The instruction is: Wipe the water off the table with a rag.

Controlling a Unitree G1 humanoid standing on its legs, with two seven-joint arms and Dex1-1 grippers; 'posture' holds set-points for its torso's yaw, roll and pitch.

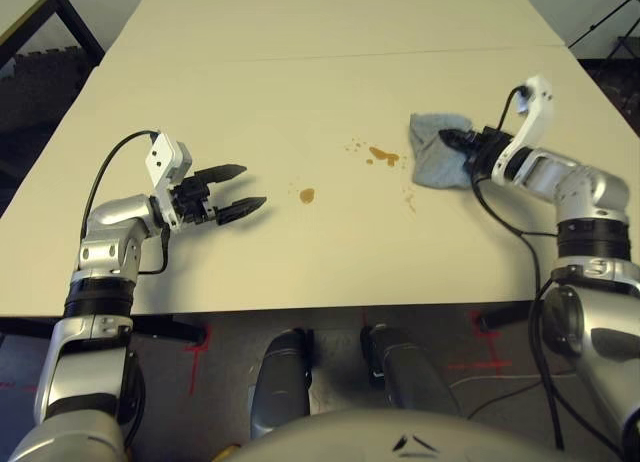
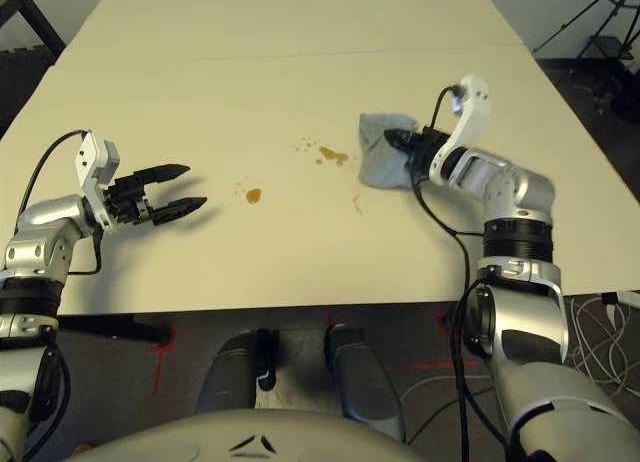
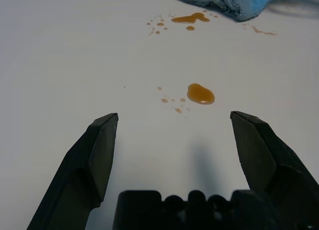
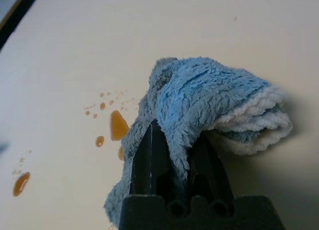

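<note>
Two black fingers of the right gripper (image 4: 177,155) clenched the fuzzy blue-grey cloth rag (image 4: 199,90), just beside amber-brown liquid splotches (image 1: 383,156) on the cream-beige tabletop (image 1: 250,262). The left gripper (image 3: 175,115) stood spread, empty. Wiping called for flat, even pressure inward.

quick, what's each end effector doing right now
Left end effector: open, holding nothing, above the table.
Right end effector: closed on the rag, pinching it between its fingers.
</note>
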